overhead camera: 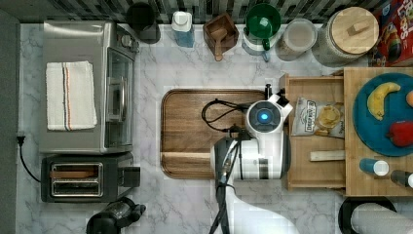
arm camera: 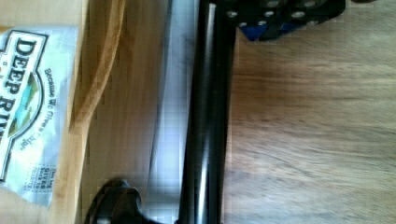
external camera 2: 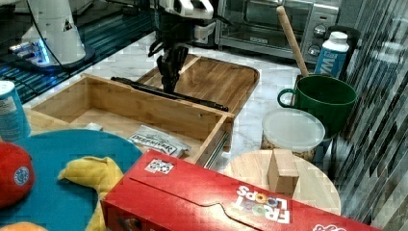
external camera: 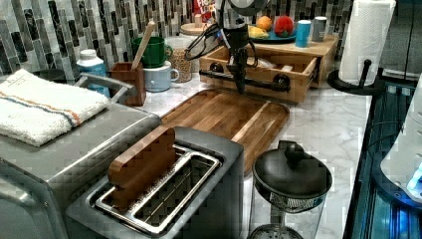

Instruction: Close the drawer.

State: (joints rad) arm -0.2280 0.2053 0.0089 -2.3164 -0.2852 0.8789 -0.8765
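Observation:
The drawer stands pulled out from under the light wood top, a bag of chips lying inside it. In the left view its black bar handle runs across the front. My gripper hangs fingers-down on the cutting board's side of that handle, shut, its tips level with the bar. From the right view, the gripper stands right against the handle. The wrist view has the fingers beside the bar, with the drawer's front beyond it.
A dark wood cutting board lies in front of the drawer. A toaster oven and toaster stand at the top view's left. Mugs, jars and a bottle line the back wall. A blue plate with fruit sits on the wood top.

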